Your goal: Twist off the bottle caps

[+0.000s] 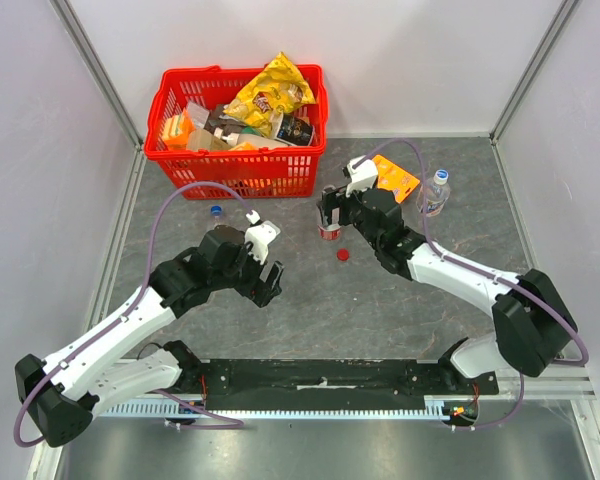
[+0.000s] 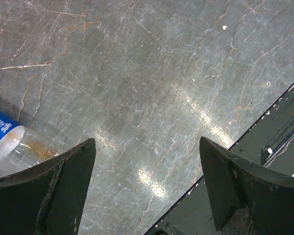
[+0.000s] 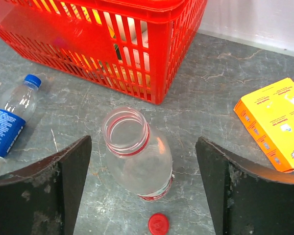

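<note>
The red-labelled bottle point(image 3: 142, 166) stands upright on the table with its neck bare, between the spread fingers of my open right gripper point(image 3: 143, 141), which touch nothing. Its red cap point(image 3: 158, 224) lies flat on the table beside it. A blue-labelled bottle point(image 3: 10, 120) lies on its side to the left, its blue cap point(image 3: 33, 80) still on. A nearly plain bottle point(image 1: 435, 194) stands at the right with a pale cap point(image 1: 440, 175). My left gripper point(image 2: 147, 141) hangs open over bare table, the blue-labelled bottle point(image 2: 5, 142) just outside its left finger.
A red basket point(image 1: 242, 165) full of snack packets stands at the back. An orange box point(image 1: 395, 177) lies flat between the right gripper and the plain bottle. A black rail point(image 2: 279, 127) runs along the table's near edge.
</note>
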`<state>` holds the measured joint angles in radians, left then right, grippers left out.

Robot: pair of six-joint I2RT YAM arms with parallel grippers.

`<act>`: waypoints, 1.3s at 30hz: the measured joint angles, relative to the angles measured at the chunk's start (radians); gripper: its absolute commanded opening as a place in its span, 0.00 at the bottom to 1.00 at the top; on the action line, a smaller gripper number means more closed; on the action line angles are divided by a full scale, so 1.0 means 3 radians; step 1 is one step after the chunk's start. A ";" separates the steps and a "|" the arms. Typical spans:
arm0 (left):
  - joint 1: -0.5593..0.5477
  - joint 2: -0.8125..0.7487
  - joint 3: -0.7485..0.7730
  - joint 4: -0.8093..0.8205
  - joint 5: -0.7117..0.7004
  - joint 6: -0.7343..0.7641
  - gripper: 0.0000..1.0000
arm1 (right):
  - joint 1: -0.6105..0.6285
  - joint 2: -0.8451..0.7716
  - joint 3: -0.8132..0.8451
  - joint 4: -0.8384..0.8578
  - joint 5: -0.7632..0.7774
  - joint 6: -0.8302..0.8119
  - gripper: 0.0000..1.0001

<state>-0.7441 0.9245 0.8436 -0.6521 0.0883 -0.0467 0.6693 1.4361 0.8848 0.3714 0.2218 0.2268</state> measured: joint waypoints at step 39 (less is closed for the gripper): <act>-0.0015 0.0042 0.0000 0.0000 0.0000 0.0006 0.91 | -0.0666 -0.0598 0.0532 -0.1019 0.0078 0.0198 0.98</act>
<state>-0.7486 0.9371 0.8436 -0.6521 0.0883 -0.0448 0.4694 1.2568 1.0443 0.0658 0.2451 0.2863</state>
